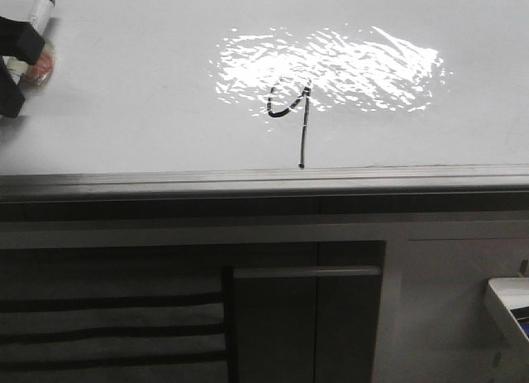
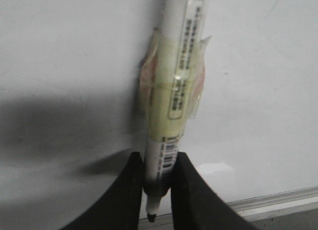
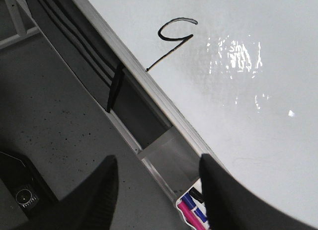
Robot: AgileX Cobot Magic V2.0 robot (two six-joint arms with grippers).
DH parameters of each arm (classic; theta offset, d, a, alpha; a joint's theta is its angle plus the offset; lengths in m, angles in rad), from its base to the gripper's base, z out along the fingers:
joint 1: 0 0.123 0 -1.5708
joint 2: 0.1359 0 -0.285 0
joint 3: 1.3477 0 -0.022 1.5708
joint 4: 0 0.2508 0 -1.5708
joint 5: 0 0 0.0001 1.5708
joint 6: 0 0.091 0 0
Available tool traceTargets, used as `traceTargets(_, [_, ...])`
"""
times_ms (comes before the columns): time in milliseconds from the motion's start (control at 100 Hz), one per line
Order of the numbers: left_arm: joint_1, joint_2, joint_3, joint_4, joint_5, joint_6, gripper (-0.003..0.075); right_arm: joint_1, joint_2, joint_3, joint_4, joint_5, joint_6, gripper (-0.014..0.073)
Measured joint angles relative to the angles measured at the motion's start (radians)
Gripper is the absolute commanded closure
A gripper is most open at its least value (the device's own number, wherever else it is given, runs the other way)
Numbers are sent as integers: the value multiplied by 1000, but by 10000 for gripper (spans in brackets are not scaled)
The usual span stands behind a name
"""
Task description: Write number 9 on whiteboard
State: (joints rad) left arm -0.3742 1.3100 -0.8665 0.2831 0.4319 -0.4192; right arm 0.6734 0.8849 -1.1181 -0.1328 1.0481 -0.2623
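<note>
Where glossy whiteboard point(image 1: 124, 85) glares, thin number 9 point(image 1: 291, 110); left tool point(image 2: 156, 190) clamps taped marker point(image 2: 171, 91); right tool point(image 3: 159, 190) spread, empty.

We see the whiteboard point(image 1: 124, 126) as the flat working surface, glossy white, with a bright rippled glare patch point(image 1: 331, 64) and a grey metal edge strip point(image 1: 248, 183) along its near side. The number 9 point(image 1: 296, 118) is drawn on it in black, its tail reaching almost to that strip.
</note>
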Motion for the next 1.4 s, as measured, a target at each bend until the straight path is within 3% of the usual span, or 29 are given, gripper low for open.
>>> traceTargets(150, [0, 0, 0, -11, -2, -1, 703, 0, 0, 0, 0, -1, 0, 272])
traceTargets(370, [0, 0, 0, -13, -6, -1, 435, 0, 0, 0, 0, -1, 0, 272])
traceTargets(510, [0, 0, 0, -8, -12, -1, 333, 0, 0, 0, -6, -4, 0, 272])
traceTargets(660, [0, -36, -20, 34, 25, -1, 332, 0, -2, 0, -38, -5, 52, 272])
traceTargets(890, [0, -235, -33, 100, 164, 59, 332, 0, -59, 34, -117, 22, 347, 272])
traceTargets(1170, [0, -541, 102, 12, 229, 148, 333, 0, -250, 284, -127, -173, 588, 275])
traceTargets(1280, [0, -651, 225, -3, 182, 155, 348, 0, -322, 381, -127, -253, 618, 357])
traceTargets(1400, [0, -735, 338, -9, 105, 156, 482, 0, -370, 463, -127, -315, 626, 551])
